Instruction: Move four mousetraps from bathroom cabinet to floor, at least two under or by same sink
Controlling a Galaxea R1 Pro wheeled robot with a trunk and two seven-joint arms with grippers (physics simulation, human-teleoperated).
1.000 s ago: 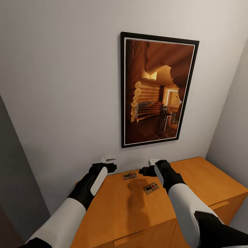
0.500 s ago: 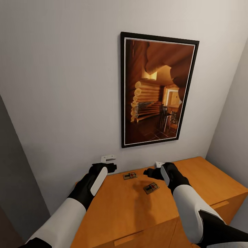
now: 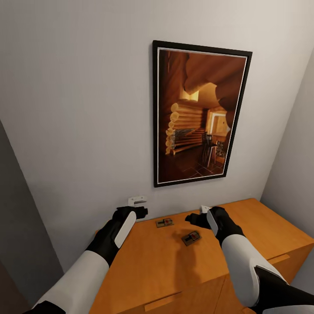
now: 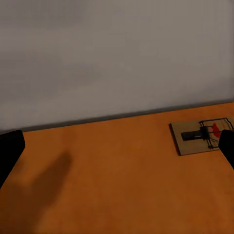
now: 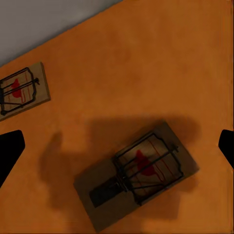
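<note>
Two mousetraps lie on the flat top of the orange-brown cabinet [image 3: 244,226]. One mousetrap [image 3: 165,222] sits close to the back wall, and the other mousetrap [image 3: 191,237] lies a little nearer to me. My left gripper [image 3: 141,212] hovers open at the cabinet's left rear corner; in its wrist view [image 4: 117,151] the far trap [image 4: 202,136] lies beside one fingertip. My right gripper [image 3: 193,218] is open above the nearer trap. In the right wrist view the gripper [image 5: 117,148] spans that trap [image 5: 139,173], with the far trap [image 5: 22,90] off to one side.
The cabinet stands against a white wall bearing a large black-framed picture [image 3: 198,115]. Small white parts of my grippers show just above the cabinet's back edge. A side wall closes in at the right, and a grey surface rises at the left.
My right arm has shifted to the right and slightly lower, so its gripper now hangs over the nearer mousetrap. The left arm and both traps have stayed put.
</note>
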